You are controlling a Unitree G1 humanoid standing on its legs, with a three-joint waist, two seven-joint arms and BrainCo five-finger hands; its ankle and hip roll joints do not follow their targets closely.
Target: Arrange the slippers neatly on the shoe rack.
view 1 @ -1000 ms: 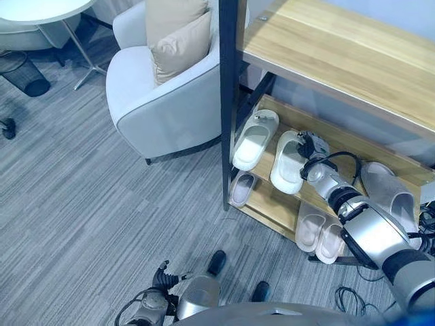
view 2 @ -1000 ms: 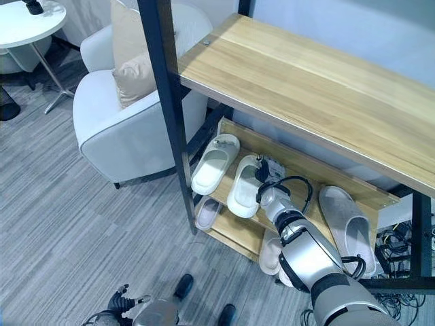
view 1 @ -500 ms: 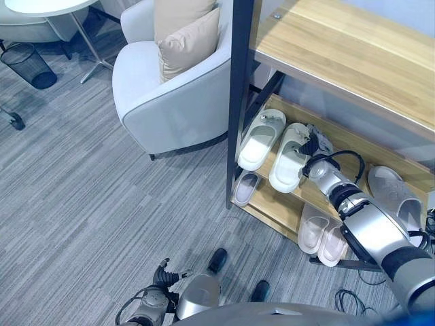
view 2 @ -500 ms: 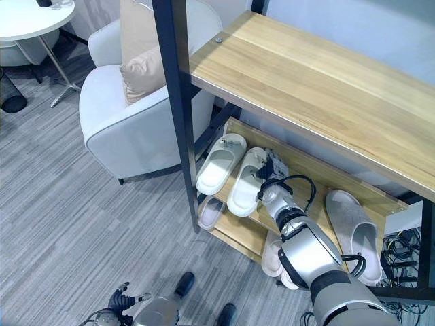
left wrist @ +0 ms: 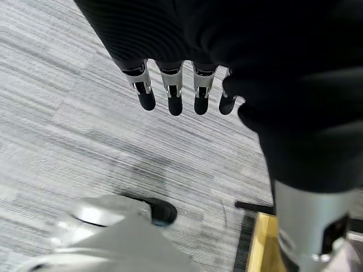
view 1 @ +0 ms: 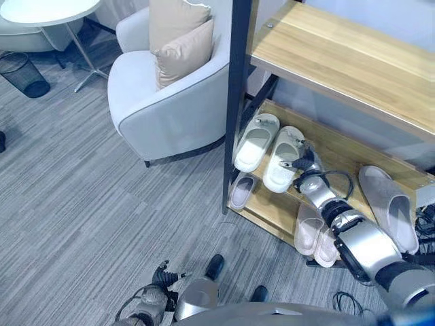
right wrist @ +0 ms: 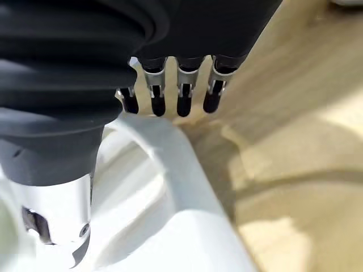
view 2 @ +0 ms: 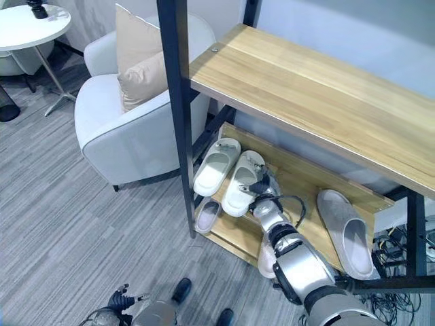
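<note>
My left hand (view 1: 161, 277) hangs nearest, fingers relaxed, over the carpet (view 1: 81, 183); my right hand (view 2: 264, 185) is at the white slipper (view 1: 282, 157) on the shoe rack (view 1: 340, 146), fingers straight, thumb alongside; slipper's long axis runs near-to-far, beside its mate (view 1: 255, 140); no legible writing.

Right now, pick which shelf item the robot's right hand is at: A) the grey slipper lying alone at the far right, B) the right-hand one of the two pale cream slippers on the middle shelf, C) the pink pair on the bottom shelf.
B: the right hand sits against the right-hand pale cream slipper on the wooden middle shelf.
</note>
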